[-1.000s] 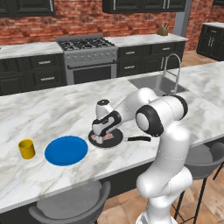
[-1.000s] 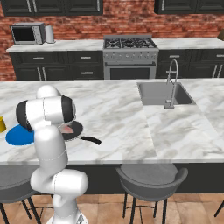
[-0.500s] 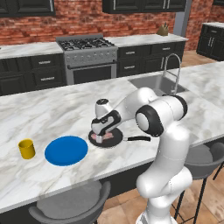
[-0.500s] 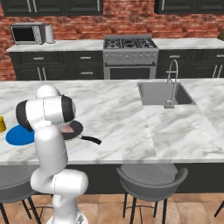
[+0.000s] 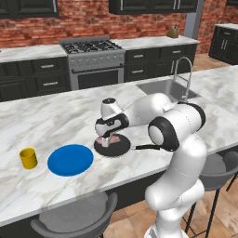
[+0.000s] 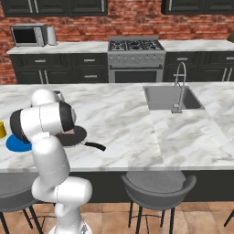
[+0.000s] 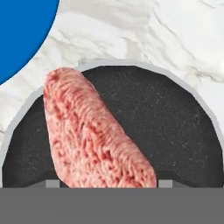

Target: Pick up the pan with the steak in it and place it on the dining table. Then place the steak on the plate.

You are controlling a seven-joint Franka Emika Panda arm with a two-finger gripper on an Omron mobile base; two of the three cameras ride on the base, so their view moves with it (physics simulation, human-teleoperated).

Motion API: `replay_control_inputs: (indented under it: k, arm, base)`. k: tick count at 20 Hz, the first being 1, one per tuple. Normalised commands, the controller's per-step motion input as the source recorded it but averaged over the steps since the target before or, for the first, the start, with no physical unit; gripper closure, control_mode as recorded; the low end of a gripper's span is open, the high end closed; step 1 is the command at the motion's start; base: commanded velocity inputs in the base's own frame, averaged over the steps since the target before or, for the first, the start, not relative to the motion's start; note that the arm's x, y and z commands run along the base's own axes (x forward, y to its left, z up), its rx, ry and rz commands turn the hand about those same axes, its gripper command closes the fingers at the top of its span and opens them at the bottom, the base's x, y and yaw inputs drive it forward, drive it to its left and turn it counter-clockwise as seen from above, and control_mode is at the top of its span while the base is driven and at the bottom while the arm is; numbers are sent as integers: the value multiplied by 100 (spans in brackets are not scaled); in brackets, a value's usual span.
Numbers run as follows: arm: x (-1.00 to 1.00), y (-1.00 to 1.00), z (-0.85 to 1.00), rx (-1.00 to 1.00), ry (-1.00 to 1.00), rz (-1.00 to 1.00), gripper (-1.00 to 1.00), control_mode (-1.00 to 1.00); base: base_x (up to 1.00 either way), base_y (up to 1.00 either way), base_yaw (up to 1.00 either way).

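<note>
Pink-red steak (image 7: 94, 135) is held just above the black pan (image 5: 111, 147) by the gripper (image 5: 109, 139), which is down over the pan with its fingers either side of the meat. The hand view has the steak running between the two fingertips at the bottom edge. Pan sits on the dining table (image 5: 56, 125), close to the near edge, handle (image 5: 146, 148) pointing away from the plate. Blue plate (image 5: 70, 159) is just beside the pan, apart from it, also near the near edge. Yellow cup (image 5: 28, 158) stands beyond the plate, further from the pan. Sink (image 6: 171, 97) with faucet (image 6: 179, 87) is set in the table top, well apart from the pan.

Counts: one steak, one pan, one plate, one cup, one gripper.
</note>
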Motion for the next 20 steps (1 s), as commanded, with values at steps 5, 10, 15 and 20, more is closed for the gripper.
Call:
replay_control_inputs:
  k: [5,10,15,20]
  arm:
    - [-38,37,41,5,0,8,100,-100]
    - [-11,92,3,0,-5,0,100,-100]
    - [0,100,-1,0,-4,0,100,-100]
    - [0,88,-2,-1,-7,0,100,-100]
  base:
    - [0,0,0]
    - [0,0,0]
    - [0,0,0]
    - [0,0,0]
